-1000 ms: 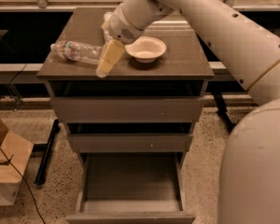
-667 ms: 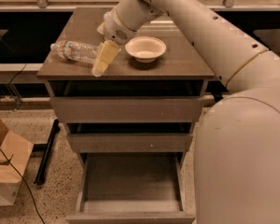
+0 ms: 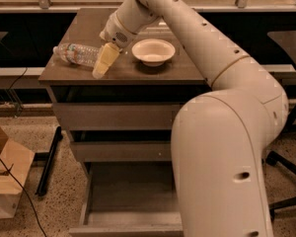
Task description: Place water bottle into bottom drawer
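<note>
The water bottle [image 3: 77, 54], clear and ribbed, lies on its side at the left of the grey cabinet's top [image 3: 93, 72]. My gripper [image 3: 103, 63] hangs over the front left of the top. It is right beside the bottle's right end and points down toward the front edge. It holds nothing that I can see. The bottom drawer [image 3: 130, 201] is pulled out below, and nothing shows in the part of its inside that I can see. My arm covers its right side.
A white bowl [image 3: 153, 51] stands on the cabinet top just right of the gripper. The two upper drawers [image 3: 113, 116] are closed. A cardboard box [image 3: 5, 177] and cables lie on the floor at the left. A dark chair [image 3: 291, 48] stands at the right.
The gripper has moved a little to the left, closer to the bottle's end. The arm's large body has swung further into view on the right. The bottle and bowl have not moved.
</note>
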Robot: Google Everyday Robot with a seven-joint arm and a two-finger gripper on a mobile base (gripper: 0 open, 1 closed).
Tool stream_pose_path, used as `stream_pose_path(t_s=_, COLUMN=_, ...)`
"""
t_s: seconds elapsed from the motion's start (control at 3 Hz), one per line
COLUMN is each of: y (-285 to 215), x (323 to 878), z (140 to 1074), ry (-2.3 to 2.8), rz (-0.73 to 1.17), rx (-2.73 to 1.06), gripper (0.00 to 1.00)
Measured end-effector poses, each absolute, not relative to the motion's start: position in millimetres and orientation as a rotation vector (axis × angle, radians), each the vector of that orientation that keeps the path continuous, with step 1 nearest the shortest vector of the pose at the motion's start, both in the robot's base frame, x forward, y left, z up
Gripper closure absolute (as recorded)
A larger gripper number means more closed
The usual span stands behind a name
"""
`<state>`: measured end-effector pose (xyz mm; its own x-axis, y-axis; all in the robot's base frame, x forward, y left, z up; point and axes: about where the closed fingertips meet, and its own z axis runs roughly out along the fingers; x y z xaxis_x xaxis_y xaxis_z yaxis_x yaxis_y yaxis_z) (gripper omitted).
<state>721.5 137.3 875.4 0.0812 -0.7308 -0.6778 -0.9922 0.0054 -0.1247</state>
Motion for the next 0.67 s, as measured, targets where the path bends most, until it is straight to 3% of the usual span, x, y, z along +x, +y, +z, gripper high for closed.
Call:
stream_pose_path(t_s=0.33, y=150, x=733, z=867, ry=1.714, rz=0.619, rx=-1.771, gripper=0.00)
stream_pose_path(t_s=0.67, y=159, x=743, z=857, ry=1.732, rz=0.660, rx=-1.747, gripper=0.17)
